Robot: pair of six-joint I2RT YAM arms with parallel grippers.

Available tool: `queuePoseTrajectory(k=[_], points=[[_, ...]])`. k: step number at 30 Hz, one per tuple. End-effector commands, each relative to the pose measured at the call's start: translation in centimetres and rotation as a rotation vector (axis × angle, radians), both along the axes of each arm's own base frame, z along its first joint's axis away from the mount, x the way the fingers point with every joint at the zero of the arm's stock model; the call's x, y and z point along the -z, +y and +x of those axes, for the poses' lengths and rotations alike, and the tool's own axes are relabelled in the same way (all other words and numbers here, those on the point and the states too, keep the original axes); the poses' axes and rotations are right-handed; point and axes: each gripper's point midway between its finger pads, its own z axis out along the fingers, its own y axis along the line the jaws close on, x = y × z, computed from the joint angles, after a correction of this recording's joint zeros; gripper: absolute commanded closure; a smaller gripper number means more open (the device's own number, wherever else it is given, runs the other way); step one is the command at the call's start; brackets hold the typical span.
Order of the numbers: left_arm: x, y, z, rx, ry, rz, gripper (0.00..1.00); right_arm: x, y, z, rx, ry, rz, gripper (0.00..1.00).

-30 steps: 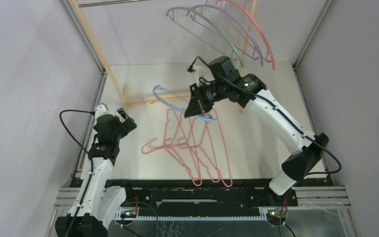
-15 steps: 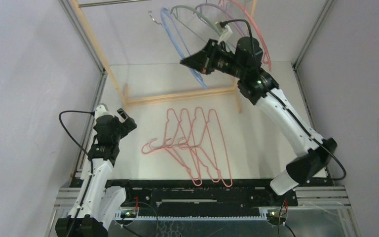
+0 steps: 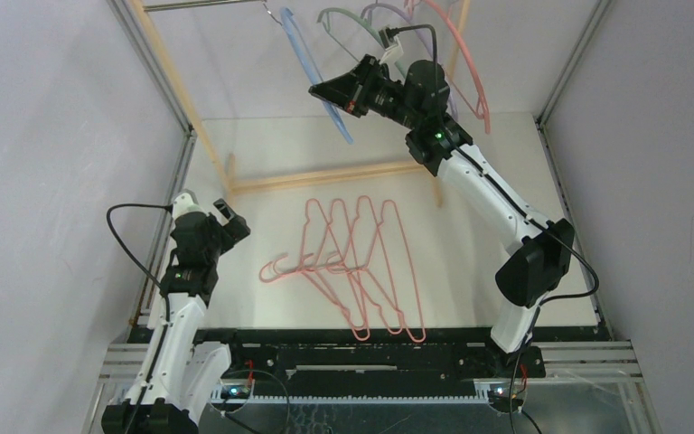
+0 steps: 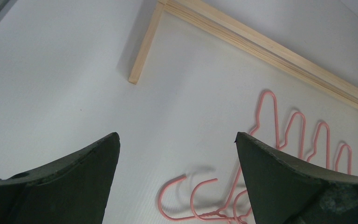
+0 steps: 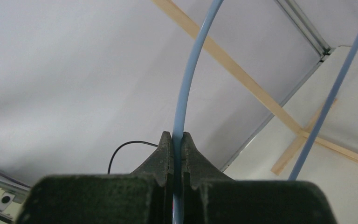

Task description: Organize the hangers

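My right gripper (image 3: 318, 91) (image 5: 177, 135) is raised high toward the rack's top and is shut on a blue hanger (image 3: 310, 61) (image 5: 189, 70). The hanger's hook reaches up beside the metal rail (image 3: 208, 4). Green (image 3: 336, 13), lavender (image 3: 378, 9) and pink (image 3: 475, 86) hangers hang there behind my right arm. Several salmon-pink hangers (image 3: 312, 264) (image 4: 186, 196) lie overlapping in the middle of the table. My left gripper (image 3: 226, 217) (image 4: 177, 135) stands open and holds nothing, to the left of their hooks.
The wooden rack frame (image 3: 176, 86) slants up at the left. Its low crossbar (image 3: 325, 176) (image 4: 261, 46) lies across the table behind the pink pile. Grey walls close in both sides.
My right arm has lifted the blue hanger higher, toward the rail. The left arm and the pink pile have not moved.
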Motion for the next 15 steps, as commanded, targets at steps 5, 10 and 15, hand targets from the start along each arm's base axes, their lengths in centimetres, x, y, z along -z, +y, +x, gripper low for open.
queuePoseTrajectory(k=[5, 10, 15], points=[[-1.4, 0.2, 0.7, 0.009, -0.034, 0.022, 0.01, -8.7, -2.0, -3.3, -0.022, -0.236, 0.156, 1.00], [-1.5, 0.1, 1.1, 0.019, -0.036, 0.016, 0.01, -8.7, -3.0, -3.0, 0.031, -0.236, 0.169, 1.00], [-1.4, 0.0, 1.1, 0.020, -0.035, 0.015, 0.01, -9.7, -3.2, -2.8, 0.031, -0.249, 0.187, 1.00]])
